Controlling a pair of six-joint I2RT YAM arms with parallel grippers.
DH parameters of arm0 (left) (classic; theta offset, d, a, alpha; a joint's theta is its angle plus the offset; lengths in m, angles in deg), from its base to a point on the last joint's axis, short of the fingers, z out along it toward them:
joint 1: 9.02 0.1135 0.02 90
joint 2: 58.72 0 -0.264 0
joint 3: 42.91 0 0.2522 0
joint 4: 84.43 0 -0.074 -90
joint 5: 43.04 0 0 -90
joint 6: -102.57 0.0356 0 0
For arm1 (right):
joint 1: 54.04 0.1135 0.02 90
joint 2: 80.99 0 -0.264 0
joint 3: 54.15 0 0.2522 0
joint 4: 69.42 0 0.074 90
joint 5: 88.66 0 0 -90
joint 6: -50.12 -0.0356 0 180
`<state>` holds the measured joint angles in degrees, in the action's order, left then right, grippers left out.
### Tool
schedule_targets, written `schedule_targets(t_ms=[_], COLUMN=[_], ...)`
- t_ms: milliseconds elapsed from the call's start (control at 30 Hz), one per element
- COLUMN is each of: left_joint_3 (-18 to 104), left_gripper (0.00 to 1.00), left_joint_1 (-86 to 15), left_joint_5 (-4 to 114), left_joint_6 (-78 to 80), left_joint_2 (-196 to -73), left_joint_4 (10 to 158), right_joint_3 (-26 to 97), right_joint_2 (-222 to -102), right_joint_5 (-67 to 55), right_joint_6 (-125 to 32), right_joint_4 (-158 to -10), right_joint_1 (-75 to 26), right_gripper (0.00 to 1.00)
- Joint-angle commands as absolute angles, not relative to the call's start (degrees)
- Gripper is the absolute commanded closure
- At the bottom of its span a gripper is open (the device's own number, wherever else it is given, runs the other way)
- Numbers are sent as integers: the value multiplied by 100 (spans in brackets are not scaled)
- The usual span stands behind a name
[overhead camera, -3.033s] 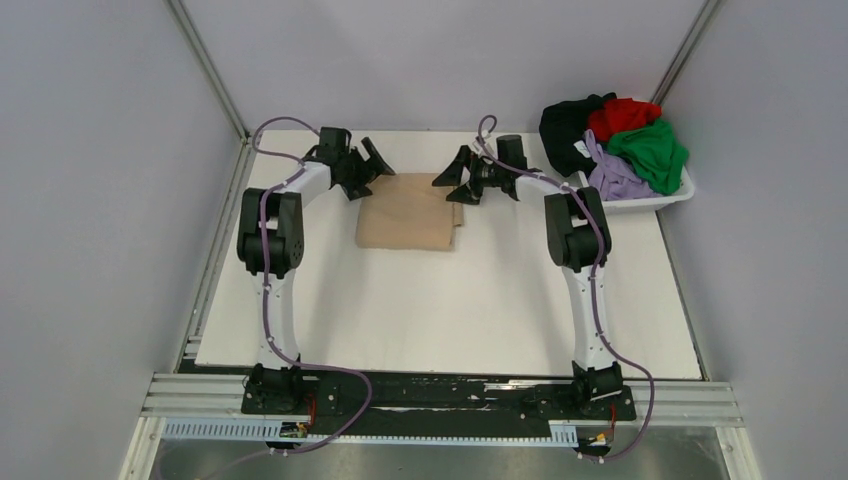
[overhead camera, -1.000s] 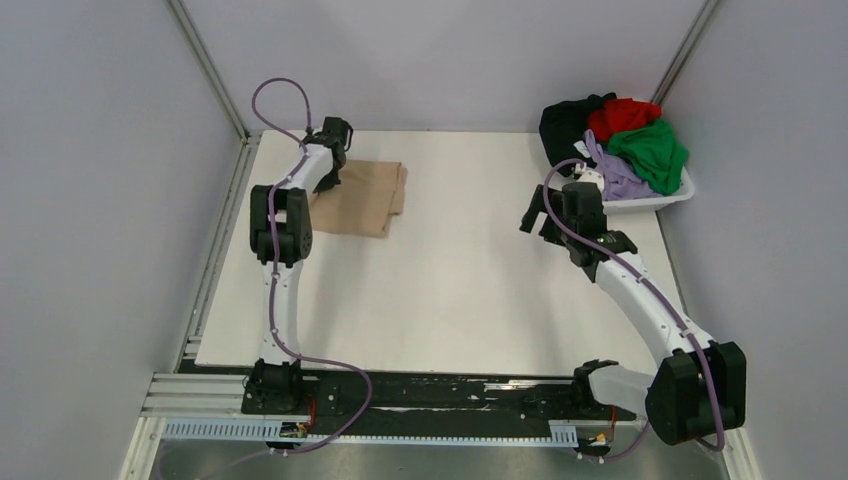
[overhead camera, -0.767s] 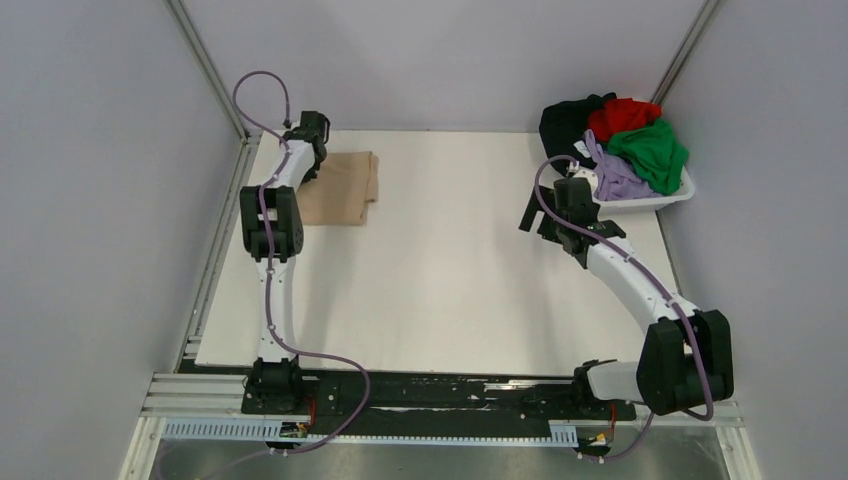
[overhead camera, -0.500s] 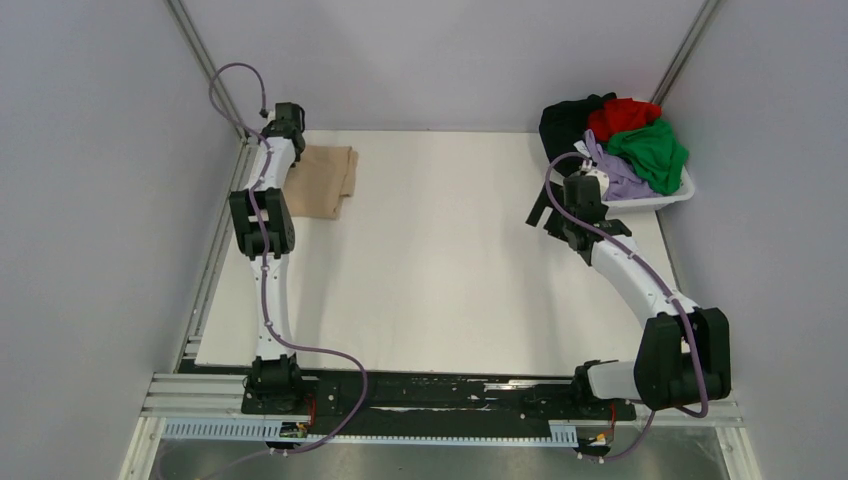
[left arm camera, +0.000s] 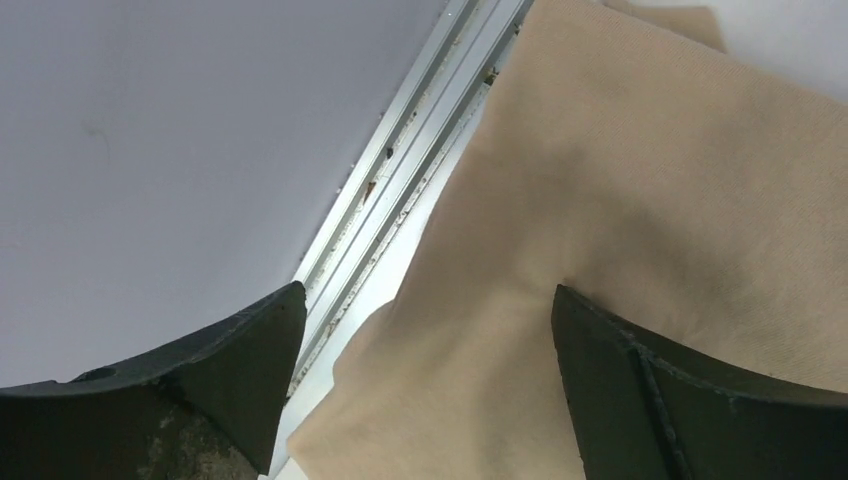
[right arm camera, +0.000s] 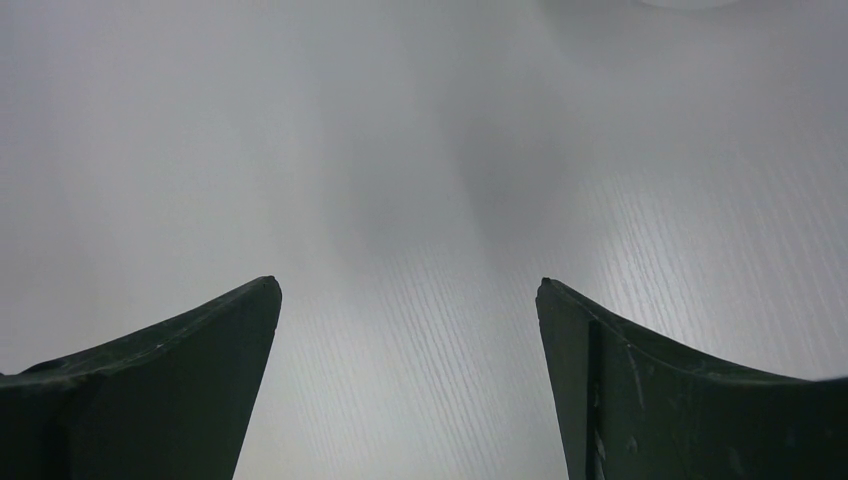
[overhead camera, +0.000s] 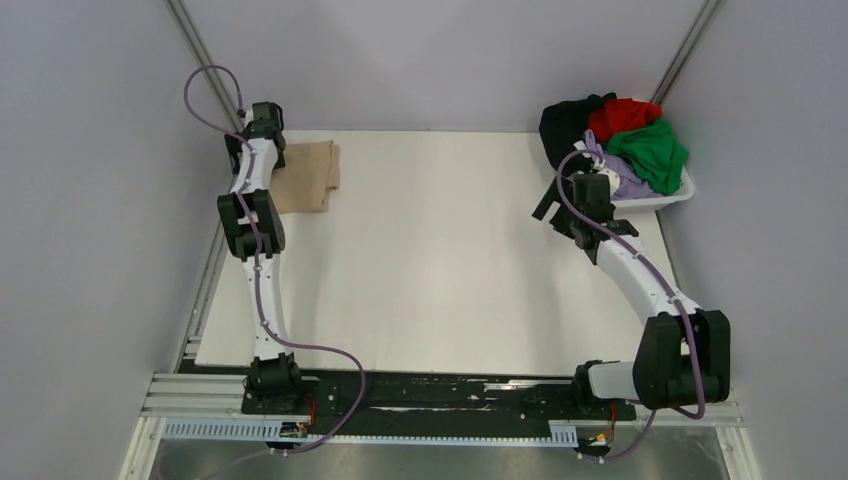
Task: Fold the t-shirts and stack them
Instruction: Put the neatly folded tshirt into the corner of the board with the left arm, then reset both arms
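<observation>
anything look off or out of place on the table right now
The folded tan t-shirt lies slightly askew at the far left corner of the table, its edge reaching the side rail. The other t-shirts spill over the basket rim. Nothing looks damaged.

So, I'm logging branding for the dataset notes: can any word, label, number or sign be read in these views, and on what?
No legible text in any view.
Small white patch among the shirt pile in the basket, perhaps a label: too small to read.
Tan t-shirt: plain cloth, no print showing.
</observation>
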<state>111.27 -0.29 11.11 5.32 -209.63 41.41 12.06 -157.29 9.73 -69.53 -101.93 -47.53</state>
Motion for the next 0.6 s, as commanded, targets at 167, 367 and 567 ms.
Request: schedule_targets(t_ms=[167,367,567], left_joint_3=[10607,7919,3746], left_gripper=[0,0,0], left_joint_1=[-101,-195,-756], left_joint_5=[2082,3734,5405], left_joint_6=[217,-655,-1552], left_joint_2=[-19096,-16741,-13843], left_joint_4=[4065,4845,6698], right_joint_3=[1040,589,10], right_joint_2=[-15285,-14781,-14019], right_joint_5=[498,-173,-116], right_joint_6=[-7069,-7235,-7243], right_joint_4=[-9975,-9947,-9971], right_joint_1=[-4903,-5146,-5210], right_gripper=[0,0,0])
